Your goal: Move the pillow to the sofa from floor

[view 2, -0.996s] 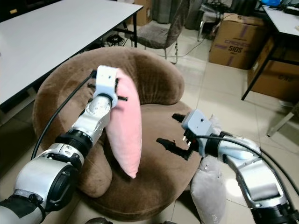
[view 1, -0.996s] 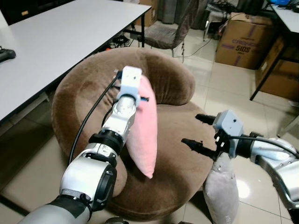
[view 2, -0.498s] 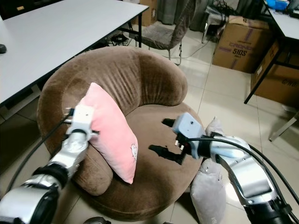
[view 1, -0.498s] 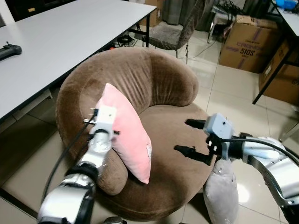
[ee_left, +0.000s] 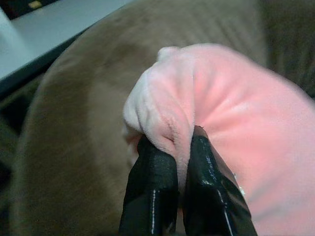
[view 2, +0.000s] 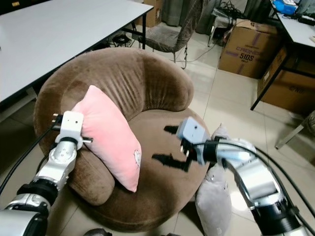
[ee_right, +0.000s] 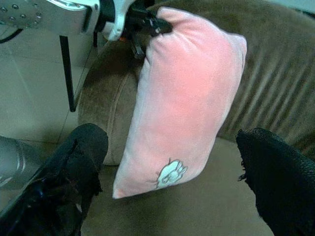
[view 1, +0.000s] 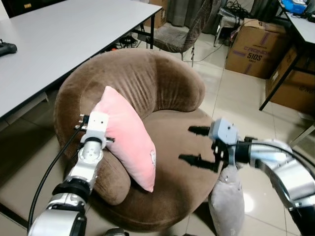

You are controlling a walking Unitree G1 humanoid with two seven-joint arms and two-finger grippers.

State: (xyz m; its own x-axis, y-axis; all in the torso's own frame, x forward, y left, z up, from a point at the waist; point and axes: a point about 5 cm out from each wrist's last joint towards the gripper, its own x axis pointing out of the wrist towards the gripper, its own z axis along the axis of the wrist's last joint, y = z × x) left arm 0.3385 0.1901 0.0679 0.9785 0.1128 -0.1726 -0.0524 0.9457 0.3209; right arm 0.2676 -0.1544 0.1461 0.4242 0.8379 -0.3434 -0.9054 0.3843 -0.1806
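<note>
Your left gripper [ee_left: 170,147] is pinched shut on a corner of the pink pillow [view 1: 129,137], right at the sofa's [view 1: 138,83] left arm. The pillow hangs from that corner with its long axis slanting down and inward, its lower tip touching or just above the sofa seat; you cannot tell which. So the pillow lies below and to the seat side of your left gripper, and letting go should drop it against the sofa's arm and back. Your right gripper [view 1: 197,146] hovers over the seat's front right, fingers spread wide and holding nothing, facing the pillow's flat side but apart from it. A grey pillow [view 1: 227,201] stands on the floor against the sofa's front right edge.
</note>
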